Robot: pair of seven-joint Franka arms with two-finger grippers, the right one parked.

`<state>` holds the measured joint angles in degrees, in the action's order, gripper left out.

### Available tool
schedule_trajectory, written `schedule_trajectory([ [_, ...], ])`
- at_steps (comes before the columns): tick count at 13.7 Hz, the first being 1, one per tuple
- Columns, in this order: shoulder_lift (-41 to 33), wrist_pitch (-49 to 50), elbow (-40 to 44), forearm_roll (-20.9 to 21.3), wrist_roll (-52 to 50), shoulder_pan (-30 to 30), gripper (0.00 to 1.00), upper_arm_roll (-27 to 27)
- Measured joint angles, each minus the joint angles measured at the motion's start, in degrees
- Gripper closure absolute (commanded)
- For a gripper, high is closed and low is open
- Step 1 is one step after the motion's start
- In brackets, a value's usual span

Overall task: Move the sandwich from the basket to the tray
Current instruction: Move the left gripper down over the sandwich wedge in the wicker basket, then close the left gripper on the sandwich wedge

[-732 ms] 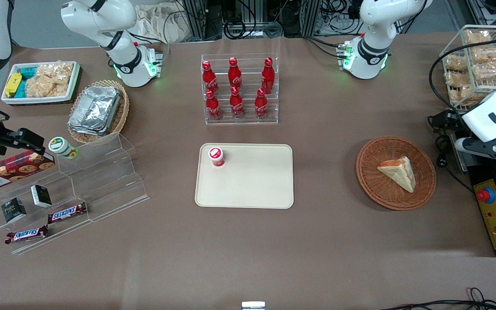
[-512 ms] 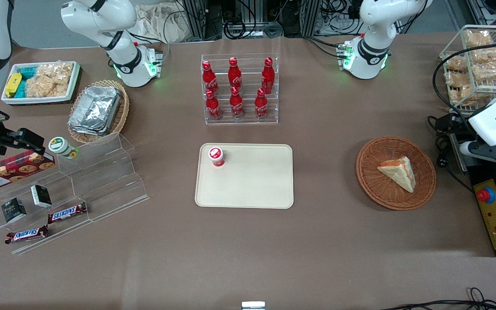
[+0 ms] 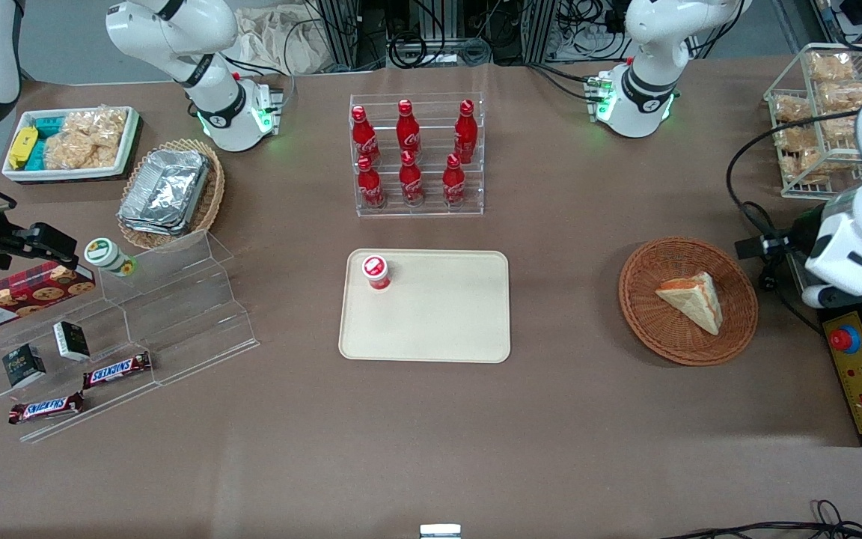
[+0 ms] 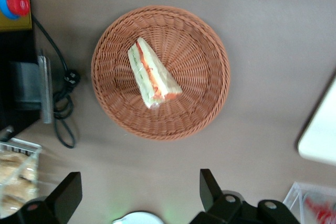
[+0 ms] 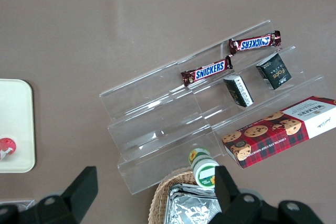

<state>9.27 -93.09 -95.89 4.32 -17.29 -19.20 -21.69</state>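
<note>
The sandwich (image 3: 693, 299), a pale triangular wedge with red and green filling, lies in the round reddish-brown basket (image 3: 634, 299) toward the working arm's end of the table. From the left wrist view, the sandwich (image 4: 152, 74) rests a little off the middle of the basket (image 4: 210, 93), filling edge upward. My left gripper (image 4: 137, 192) hangs open and empty high above the bare table beside the basket, apart from it. The beige tray (image 3: 438, 322) lies mid-table, and a corner of the tray (image 4: 320, 140) shows in the wrist view.
A small red-capped cup (image 3: 376, 272) stands on the tray's corner. A rack of red bottles (image 3: 416, 157) stands farther from the camera than the tray. A wire rack of snacks (image 3: 820, 120), a control box with a red button (image 3: 842, 340) and cables (image 4: 63, 103) border the basket.
The working arm's wrist has come down a little beside the basket. The sandwich, basket and tray have not moved.
</note>
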Motion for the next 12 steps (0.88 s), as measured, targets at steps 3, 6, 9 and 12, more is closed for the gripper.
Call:
schedule_trajectory([
  [3, -1.45, -12.08, -10.23, 0.00, -5.01, -2.71, 0.00, 0.09],
  [6, -2.53, -27.55, -21.14, -0.03, -12.78, -4.98, 0.00, 0.20],
  [9, -1.68, -40.23, -29.35, -0.07, -28.82, -5.03, 0.00, 0.09],
  [12, 0.96, -43.03, -30.59, -0.03, -36.10, -4.92, 0.00, -0.06],
])
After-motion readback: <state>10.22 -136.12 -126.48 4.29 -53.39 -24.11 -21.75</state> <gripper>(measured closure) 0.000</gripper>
